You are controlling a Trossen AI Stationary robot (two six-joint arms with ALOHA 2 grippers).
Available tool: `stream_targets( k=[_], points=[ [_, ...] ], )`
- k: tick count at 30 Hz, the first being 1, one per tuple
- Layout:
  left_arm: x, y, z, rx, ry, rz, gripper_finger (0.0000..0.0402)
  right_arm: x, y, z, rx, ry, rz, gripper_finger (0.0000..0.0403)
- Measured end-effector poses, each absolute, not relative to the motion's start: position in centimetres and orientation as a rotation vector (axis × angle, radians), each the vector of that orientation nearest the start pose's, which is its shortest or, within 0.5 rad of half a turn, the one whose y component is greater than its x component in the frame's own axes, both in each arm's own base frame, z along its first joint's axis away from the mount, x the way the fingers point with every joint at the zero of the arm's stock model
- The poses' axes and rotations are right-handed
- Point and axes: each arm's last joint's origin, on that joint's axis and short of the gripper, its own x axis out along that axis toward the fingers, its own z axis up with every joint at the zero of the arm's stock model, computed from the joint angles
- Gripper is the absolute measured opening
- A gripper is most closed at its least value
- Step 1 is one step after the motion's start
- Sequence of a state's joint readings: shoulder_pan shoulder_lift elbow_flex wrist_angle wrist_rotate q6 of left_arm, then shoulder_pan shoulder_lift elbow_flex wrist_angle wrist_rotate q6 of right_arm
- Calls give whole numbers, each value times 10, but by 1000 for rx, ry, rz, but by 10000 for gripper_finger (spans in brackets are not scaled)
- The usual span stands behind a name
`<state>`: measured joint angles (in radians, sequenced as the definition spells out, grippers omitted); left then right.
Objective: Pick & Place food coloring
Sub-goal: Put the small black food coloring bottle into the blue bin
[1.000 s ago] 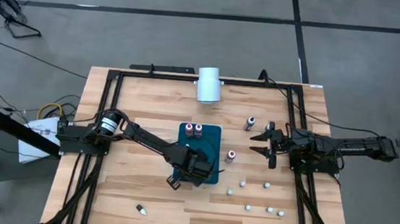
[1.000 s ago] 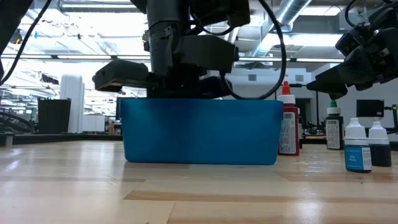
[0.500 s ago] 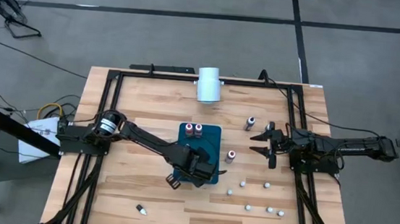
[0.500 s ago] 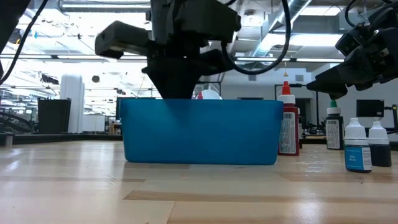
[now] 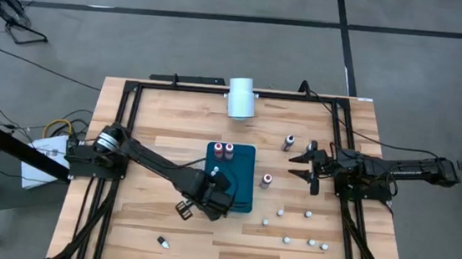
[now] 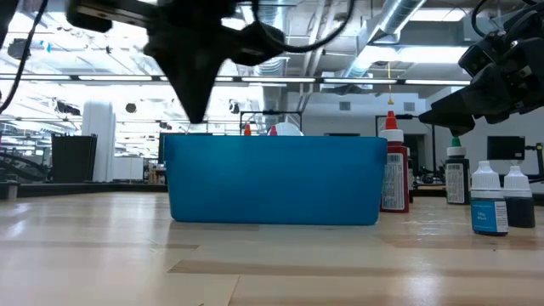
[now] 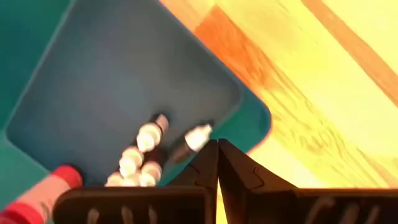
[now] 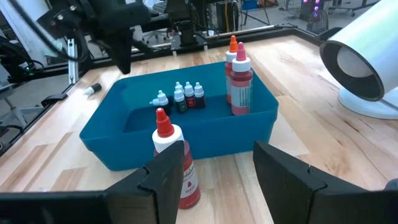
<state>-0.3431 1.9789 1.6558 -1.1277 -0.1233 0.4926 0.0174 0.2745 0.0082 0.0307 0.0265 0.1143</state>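
teal-blue bin (image 8: 186, 134), two red bottles (image 8: 239, 84) with white caps, pale striped wood table (image 5: 164, 124), white cylinder (image 5: 240, 97)

We see a wooden table (image 5: 156, 123) bearing a blue bin (image 5: 243, 166), a white cylinder (image 5: 240, 97) and scattered food coloring (image 5: 267, 180), perhaps eight bottles.

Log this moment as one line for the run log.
left gripper: shut, empty, above blue bin's near edge | right gripper: open, waiting at right | bin: two tall red bottles, small bottles | loose bottles remain on table
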Motion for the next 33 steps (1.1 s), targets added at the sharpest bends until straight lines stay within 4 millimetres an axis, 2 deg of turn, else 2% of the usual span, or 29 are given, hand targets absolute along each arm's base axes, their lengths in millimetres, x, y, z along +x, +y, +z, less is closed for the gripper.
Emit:
stream_targets(
  k=[7,15,22,28,33],
  points=[
    [331,-120,232,610,1249,-443,4,112,1,146,109,234,-22,184],
    [263,-138,209,573,1070,-462,65,112,1,146,109,235,-23,184],
    [234,-176,202,396,1113,-419,142,112,1,146,108,234,-23,184],
    [214,-218,187,445,1161,-522,192,112,1,146,109,232,-22,184],
    [213,-243,185,498,1202,-548,205,112,1,146,109,234,-23,184]
  ],
)
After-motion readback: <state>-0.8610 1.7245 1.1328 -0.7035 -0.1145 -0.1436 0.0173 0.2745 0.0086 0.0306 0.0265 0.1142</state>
